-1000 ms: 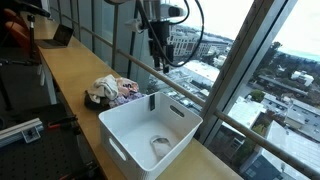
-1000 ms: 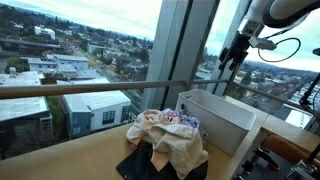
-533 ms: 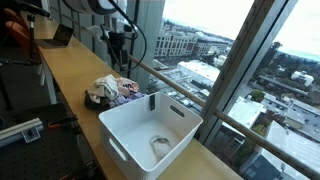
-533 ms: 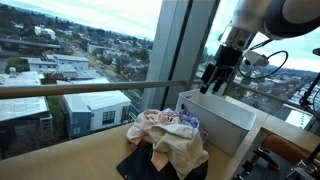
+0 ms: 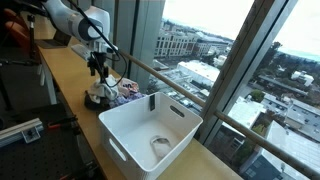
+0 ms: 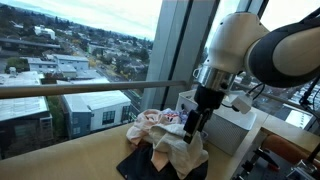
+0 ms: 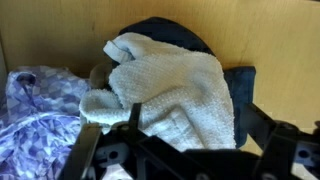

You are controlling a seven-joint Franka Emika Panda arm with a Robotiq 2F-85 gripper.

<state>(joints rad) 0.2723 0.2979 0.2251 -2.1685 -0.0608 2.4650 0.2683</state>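
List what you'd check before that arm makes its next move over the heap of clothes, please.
1. The tool hangs over the clothes heap: ok.
2. Its jaws stand apart in the wrist view: ok.
3. The white towel lies on top of the heap, uncovered: ok.
4. Gap between the tool and the towel: cannot tell.
5. The white bin beside the heap has room: ok.

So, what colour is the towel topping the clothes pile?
The towel is white; wrist view shows it best.
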